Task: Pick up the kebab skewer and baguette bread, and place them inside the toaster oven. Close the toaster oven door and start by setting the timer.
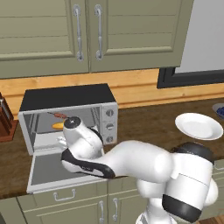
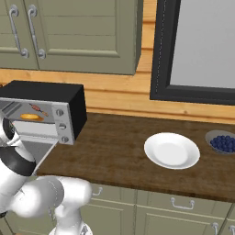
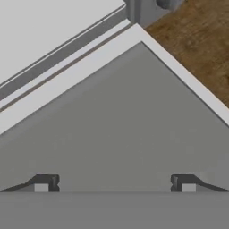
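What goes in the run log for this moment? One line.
gripper: open, empty | toaster oven door: down | kebab skewer, baguette bread: inside toaster oven

A boxy silver toaster oven (image 1: 65,113) with a black top sat on the wooden counter (image 2: 119,147), three knobs down its right-hand panel. The toaster oven door (image 1: 46,168), silver-framed with grey glass, hung fully open, lying flat in front of the oven's mouth. Inside the oven, the golden-orange baguette bread (image 1: 58,125) rested on the rack, and the kebab skewer (image 1: 58,115), threaded with dark red and orange chunks, lay just behind it.
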Controlling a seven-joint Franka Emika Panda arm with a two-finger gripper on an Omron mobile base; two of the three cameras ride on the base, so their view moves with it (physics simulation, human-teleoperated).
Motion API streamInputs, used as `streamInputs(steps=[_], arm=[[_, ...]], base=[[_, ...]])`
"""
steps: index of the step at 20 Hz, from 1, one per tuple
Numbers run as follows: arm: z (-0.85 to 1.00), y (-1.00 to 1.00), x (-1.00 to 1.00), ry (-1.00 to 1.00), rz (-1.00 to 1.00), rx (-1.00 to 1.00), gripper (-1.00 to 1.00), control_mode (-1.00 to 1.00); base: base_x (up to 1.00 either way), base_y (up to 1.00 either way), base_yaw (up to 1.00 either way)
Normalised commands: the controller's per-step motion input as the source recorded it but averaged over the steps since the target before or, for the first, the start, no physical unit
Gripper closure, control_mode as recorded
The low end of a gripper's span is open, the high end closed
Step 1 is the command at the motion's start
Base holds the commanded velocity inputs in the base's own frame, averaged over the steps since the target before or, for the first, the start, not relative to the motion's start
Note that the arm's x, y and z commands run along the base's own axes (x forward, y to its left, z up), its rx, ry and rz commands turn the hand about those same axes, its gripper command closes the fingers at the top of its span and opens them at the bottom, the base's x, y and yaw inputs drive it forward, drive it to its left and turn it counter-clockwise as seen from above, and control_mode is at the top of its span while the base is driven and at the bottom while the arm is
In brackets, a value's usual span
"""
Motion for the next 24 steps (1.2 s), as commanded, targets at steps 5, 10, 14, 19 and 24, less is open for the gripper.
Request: streamInputs(steps=[5,10,14,19,24], arm=[[0.00,-0.01,-0.94,0.11,0.40,0.06,-1.00,-1.00],[-0.01,0.03,-0.85,0.12,0.44,0.07,-1.00,-1.00],[-0.23,0.16,-0.46,0.12,0.29,0.00,-1.00,-1.00],[-0.37,0.17,-0.13,0.07,0.10,0.00,-1.00,-1.00],[-0.36,0.12,0.12,0.00,0.01,-0.05,-1.00,-1.00]], base=[[0.00,0.00,0.00],[0.00,0.00,0.00],[0.00,0.00,0.00],[0.00,0.00,0.00],[0.00,0.00,0.00]])
